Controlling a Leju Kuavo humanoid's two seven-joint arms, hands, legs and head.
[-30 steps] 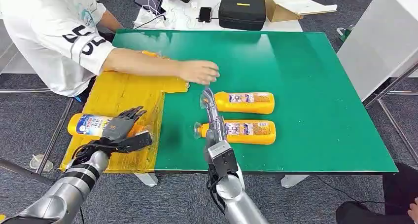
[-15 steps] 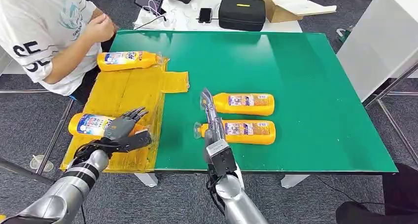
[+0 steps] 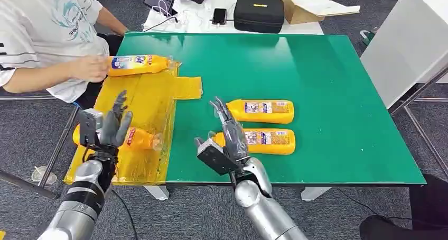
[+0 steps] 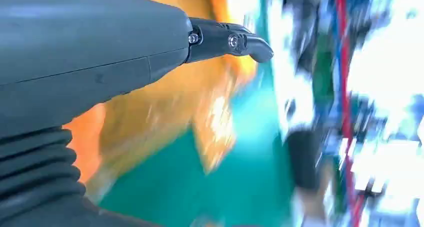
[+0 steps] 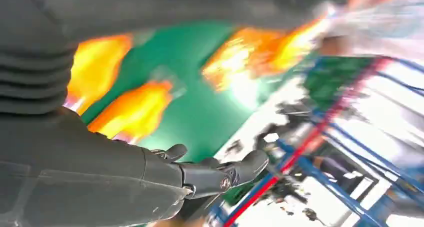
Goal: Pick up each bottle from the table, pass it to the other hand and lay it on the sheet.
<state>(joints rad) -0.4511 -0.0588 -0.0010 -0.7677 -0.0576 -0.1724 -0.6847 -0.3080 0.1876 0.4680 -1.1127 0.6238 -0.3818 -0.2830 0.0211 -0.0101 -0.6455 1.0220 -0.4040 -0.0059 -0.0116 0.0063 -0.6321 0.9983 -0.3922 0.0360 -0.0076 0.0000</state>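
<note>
The left hand (image 3: 112, 126) was seen raised with fingers spread and empty above a bottle (image 3: 136, 138) lying on the yellow sheet (image 3: 138, 100); the right hand (image 3: 228, 139), fingers apart and holding nothing, was poised beside the nearer of two bottles (image 3: 265, 141) on the green surface (image 3: 327, 92); that pickup was judged the step in hand, requiring a lowered, closing grasp; bottle labels could not be read; a person's hand (image 3: 91, 68) was touching another bottle (image 3: 138, 64).
</note>
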